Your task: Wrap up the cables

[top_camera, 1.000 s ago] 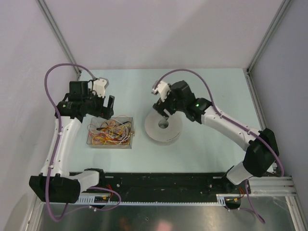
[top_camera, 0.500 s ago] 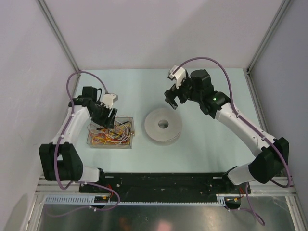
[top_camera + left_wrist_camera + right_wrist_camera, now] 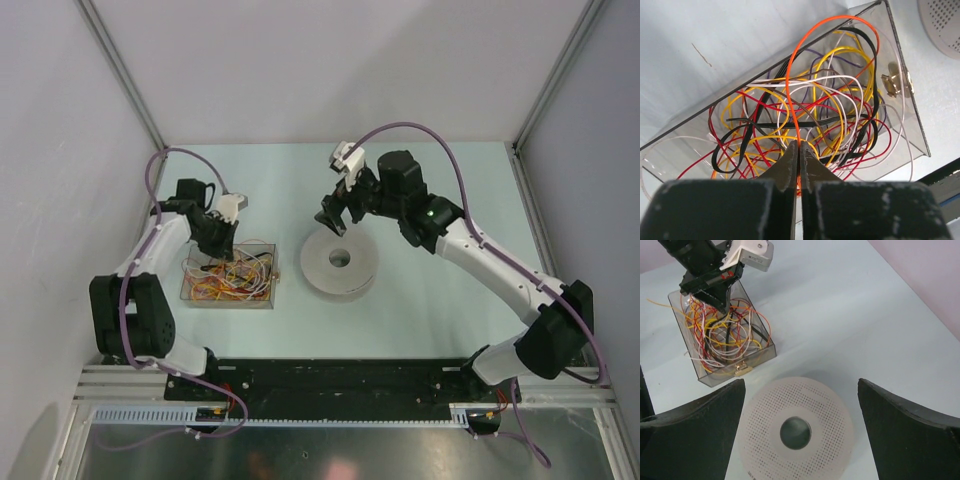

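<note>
- step in hand: picking one strand out of the tangle, as i judge it. the wrapping itself is not yet begun.
- the cables [image 3: 840, 107] lie as a loose knot of yellow, red, white, black and orange loops inside the clear box [image 3: 760, 356], which sits at 9 o'clock of the white perforated spool [image 3: 320, 272], just beside it.
- the left gripper [image 3: 799, 150] is down in the box at its 12 o'clock side, jaws pressed together on the orange wire [image 3: 792, 100]. that wire rises from the pinch and arcs over toward the box's latch end.
- the right gripper [image 3: 333, 218] hangs above the spool's 12 o'clock rim, jaws wide apart and holding nothing. no cable is on the spool.
- next move, by my reading: lift the orange wire slowly up and out. it crosses under and over several other loops, so neighbours may ride up with it.
- once clear, the strand must travel toward 3 o'clock to the spool, where the waiting right gripper could take its free end.
</note>
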Robot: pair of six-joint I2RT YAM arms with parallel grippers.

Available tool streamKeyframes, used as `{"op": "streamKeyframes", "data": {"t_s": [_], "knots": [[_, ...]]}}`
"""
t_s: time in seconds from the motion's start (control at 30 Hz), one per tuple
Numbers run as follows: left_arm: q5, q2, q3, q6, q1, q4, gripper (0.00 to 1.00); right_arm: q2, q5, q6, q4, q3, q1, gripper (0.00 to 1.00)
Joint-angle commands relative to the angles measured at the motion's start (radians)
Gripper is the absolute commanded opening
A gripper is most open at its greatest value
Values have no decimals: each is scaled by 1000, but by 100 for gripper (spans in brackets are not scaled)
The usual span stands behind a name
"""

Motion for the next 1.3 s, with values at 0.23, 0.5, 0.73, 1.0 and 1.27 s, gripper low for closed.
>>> {"op": "streamKeyframes", "data": {"t_s": [0.23, 0.5, 0.73, 1.0, 1.27], "knots": [[98, -339, 113, -9, 7, 1, 0, 75, -89, 5, 285, 51, 95, 99], [205, -461, 221, 11, 8, -14, 0, 181, -55, 1, 444, 104, 207, 99], [321, -480, 319, -34, 7, -13, 0, 268, -43, 6, 546, 171, 259, 99], [390, -481, 333, -58, 8, -14, 0, 366, -68, 32, 648, 245, 323, 97], [435, -496, 361, -86, 8, -14, 0, 464, -42, 138, 674, 328, 344, 89]]}}
